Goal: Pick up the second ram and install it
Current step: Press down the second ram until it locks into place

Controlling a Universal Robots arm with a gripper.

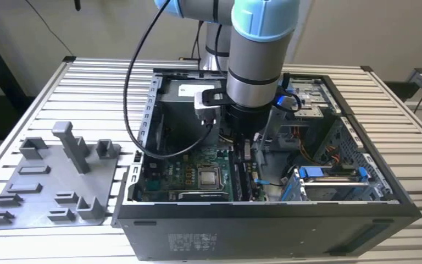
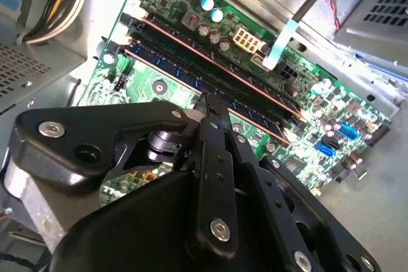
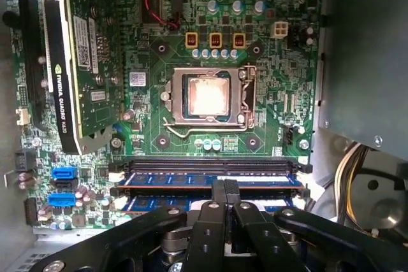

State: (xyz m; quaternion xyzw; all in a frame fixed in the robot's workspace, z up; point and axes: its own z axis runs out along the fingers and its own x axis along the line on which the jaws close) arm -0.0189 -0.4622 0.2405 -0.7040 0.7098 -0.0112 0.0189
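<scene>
My gripper (image 1: 244, 149) reaches down inside the open computer case (image 1: 270, 220), over the memory slots of the green motherboard (image 3: 159, 62). In both wrist views its fingers are shut together. The tips of the gripper (image 2: 209, 107) rest on the top edge of the second ram (image 2: 255, 124), a long thin dark stick standing upright in its slot. In the first wrist view the gripper (image 3: 224, 189) touches the second ram (image 3: 268, 181) near its middle. The fingers sit side by side along the stick, not around it. Another stick (image 2: 210, 62) stands in the neighbouring slot.
The processor socket (image 3: 207, 97) lies just beyond the slots, with a graphics card (image 3: 70, 49) upright to one side. Cable bundles (image 2: 57, 4) and a blue drive cage (image 1: 328, 179) crowd the case. A grey fixture tray (image 1: 57, 181) sits at the exterior view's left.
</scene>
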